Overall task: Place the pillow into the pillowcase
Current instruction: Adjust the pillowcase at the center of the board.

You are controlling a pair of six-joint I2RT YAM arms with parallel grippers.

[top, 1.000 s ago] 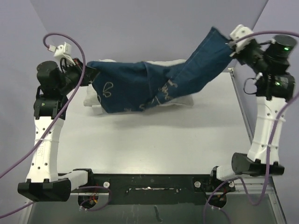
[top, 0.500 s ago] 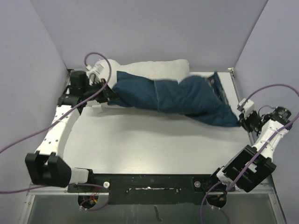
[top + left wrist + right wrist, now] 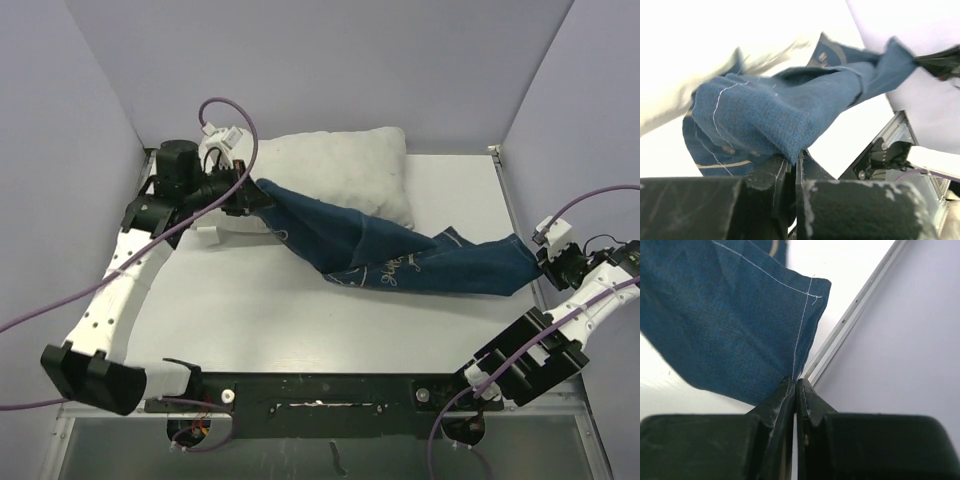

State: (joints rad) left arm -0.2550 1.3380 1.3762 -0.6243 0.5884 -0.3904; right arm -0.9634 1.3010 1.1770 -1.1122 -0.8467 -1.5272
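Stretching across the surface (image 3: pixel 300 320) in the top view, the pillowcase (image 3: pixel 400 255) ran from the left tool (image 3: pixel 247 198) near the far left corner to the right tool (image 3: pixel 545 263) at the right edge. It crossed the near edge of the pillow (image 3: pixel 340 165), which lay at the far side, outside it. From the left wrist, the left tool was pressed together on a bunched fold of blue cloth. From the right wrist, the right tool pinched a stitched edge beside the metal rim (image 3: pixel 860 305)
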